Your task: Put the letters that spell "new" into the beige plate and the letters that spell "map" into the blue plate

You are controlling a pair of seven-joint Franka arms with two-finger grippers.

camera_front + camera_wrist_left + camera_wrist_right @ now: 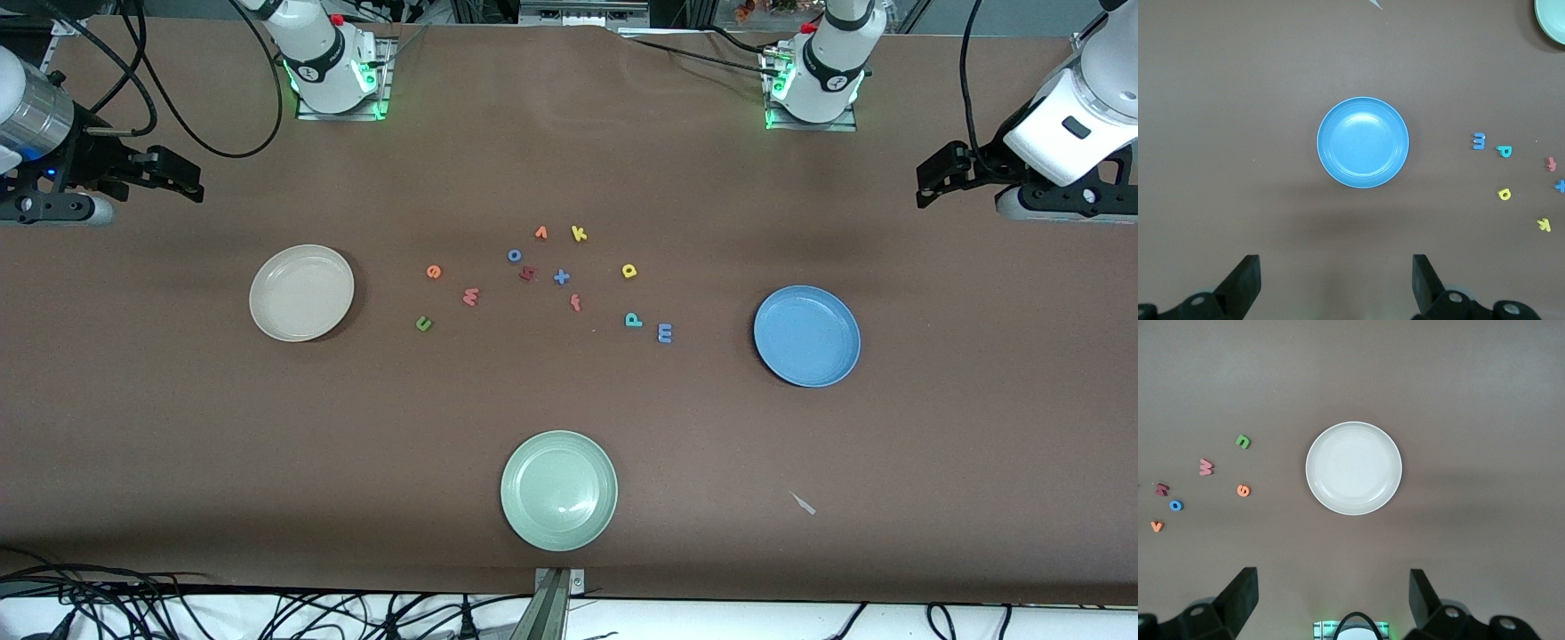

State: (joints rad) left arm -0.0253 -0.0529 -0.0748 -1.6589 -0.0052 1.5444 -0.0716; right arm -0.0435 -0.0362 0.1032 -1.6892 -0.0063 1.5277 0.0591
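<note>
From my remote seat, all 3 plates were bare inside. The beige plate (pixel 301 292) sat toward the right arm's end of the table, the blue plate (pixel 806 335) toward the left arm's end, and the pale green plate (pixel 558 490) sat between them, nearest the front camera.

Every letter lay loose on the brown table (pixel 569 178) between the beige and blue plates. The "new" set was on the beige plate's side: green n (pixel 424 324), salmon-red w (pixel 470 296) and orange e (pixel 434 272). The "map" set was closer to the blue plate: periwinkle m (pixel 664 332) just beside the teal p (pixel 633 319), with the yellow a (pixel 629 270) a bit farther from the camera.

The extras were in the middle: blue o (pixel 514 255), dark red h-like letter (pixel 526 274), orange v (pixel 540 233), yellow k (pixel 579 234), a blue plus-like piece (pixel 561 276) and a red f-like one (pixel 576 303).

The left gripper (pixel 1336 283) hung over the table next to the blue plate, jaws wide and holding nothing. The right gripper (pixel 1333 600) hung by the beige plate, same deal: wide, nothing in it.
</note>
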